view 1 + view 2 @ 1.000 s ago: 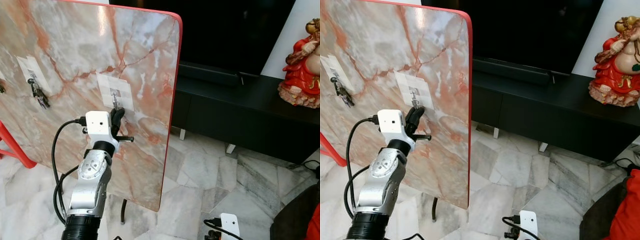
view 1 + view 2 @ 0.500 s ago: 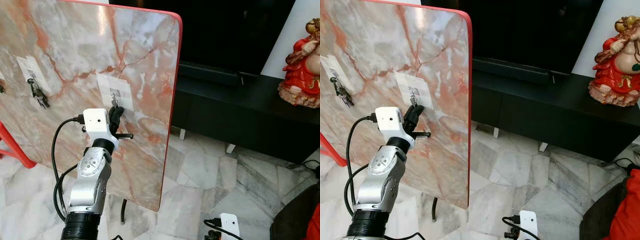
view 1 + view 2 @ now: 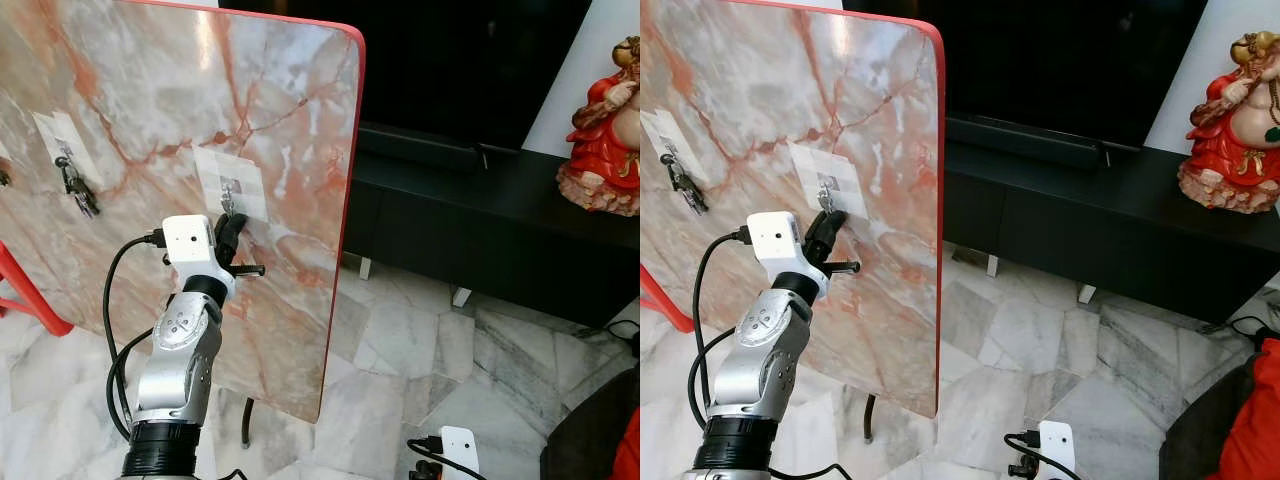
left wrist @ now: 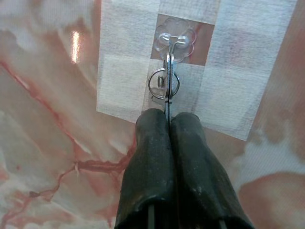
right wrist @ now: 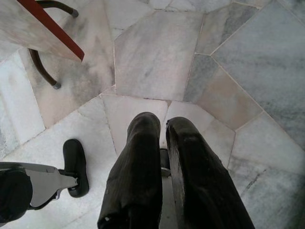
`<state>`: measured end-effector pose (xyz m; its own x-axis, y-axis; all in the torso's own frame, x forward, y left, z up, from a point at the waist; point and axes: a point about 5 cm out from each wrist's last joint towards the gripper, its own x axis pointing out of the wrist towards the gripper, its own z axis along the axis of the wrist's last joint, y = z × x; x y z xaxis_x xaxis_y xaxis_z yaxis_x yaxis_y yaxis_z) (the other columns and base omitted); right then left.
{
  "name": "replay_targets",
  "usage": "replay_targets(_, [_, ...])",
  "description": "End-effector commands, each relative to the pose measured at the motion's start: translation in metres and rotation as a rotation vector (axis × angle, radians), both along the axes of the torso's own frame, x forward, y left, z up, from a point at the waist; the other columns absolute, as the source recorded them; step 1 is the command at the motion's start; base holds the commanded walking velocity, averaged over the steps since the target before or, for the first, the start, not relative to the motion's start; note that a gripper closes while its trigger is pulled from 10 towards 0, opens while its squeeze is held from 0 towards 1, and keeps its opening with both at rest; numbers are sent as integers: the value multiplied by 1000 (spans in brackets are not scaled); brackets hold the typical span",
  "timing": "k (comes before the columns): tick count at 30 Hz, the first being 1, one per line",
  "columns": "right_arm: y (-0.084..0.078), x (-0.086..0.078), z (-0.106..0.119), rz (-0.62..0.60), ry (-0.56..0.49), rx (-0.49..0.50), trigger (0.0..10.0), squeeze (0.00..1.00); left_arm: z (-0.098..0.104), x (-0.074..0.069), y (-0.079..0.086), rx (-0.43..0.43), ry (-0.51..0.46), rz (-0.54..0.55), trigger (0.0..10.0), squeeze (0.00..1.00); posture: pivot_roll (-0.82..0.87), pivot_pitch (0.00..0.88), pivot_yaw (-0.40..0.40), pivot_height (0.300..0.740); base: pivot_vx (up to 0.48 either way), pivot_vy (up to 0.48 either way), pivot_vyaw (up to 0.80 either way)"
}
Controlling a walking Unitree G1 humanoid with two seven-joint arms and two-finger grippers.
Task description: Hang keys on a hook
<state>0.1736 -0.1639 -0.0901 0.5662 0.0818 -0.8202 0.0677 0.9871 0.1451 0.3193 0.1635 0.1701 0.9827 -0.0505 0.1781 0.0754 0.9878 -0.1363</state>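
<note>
Upright marble board (image 3: 150,100), red-edged: two clear hooks (image 4: 174,34) on white patches, keys (image 3: 78,190) hanging from far-left one

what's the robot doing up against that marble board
The left gripper is raised to the upright marble board, its fingers pinched shut on a key ring at the clear adhesive hook on a white patch. The ring sits just under the hook; whether it is already on the hook cannot be told. Another set of keys hangs from a hook further left. The right gripper hangs idle over the marble floor.
</note>
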Motion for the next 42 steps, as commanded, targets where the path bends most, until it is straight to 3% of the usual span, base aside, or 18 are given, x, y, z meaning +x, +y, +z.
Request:
replay_targets(1, [-1, 1, 0, 1, 2, 0, 10000, 0, 4, 2, -2, -22, 0, -7, 10000, 0, 9, 0, -67, 740, 0, 0, 0])
replay_targets(21, [-2, 1, 0, 3, 0, 3, 10000, 0, 1, 2, -12, -45, 46, -83, 10000, 0, 7, 0, -67, 740, 0, 0, 0])
replay_targets(27, [-2, 1, 0, 4, 1, 3, 10000, 0, 3, 1, -15, -14, 29, -112, 10000, 8, 9, 0, -68, 740, 0, 0, 0])
replay_targets(28, [-1, 1, 0, 4, 1, 3, 10000, 0, 2, 1, -15, -16, 30, -112, 10000, 200, 8, 0, -68, 740, 0, 0, 0])
replay_targets(29, [-1, 1, 0, 3, 1, 3, 10000, 0, 2, 0, -15, -19, 30, -111, 10000, 533, 8, 0, -68, 740, 0, 0, 0])
replay_targets(30, [-1, 1, 0, 3, 1, 3, 10000, 0, 2, 0, -15, -19, 29, -111, 10000, 533, 8, 0, -68, 740, 0, 0, 0])
replay_targets(31, [-1, 1, 0, 2, 1, 3, 10000, 0, 2, 0, -15, -20, 29, -111, 10000, 1000, 8, 0, -68, 740, 0, 0, 0])
replay_targets(42, [-1, 1, 0, 7, 3, 2, 10000, 0, 5, -1, -13, -1, 8, -106, 10000, 1000, 8, 0, -68, 740, 0, 0, 0])
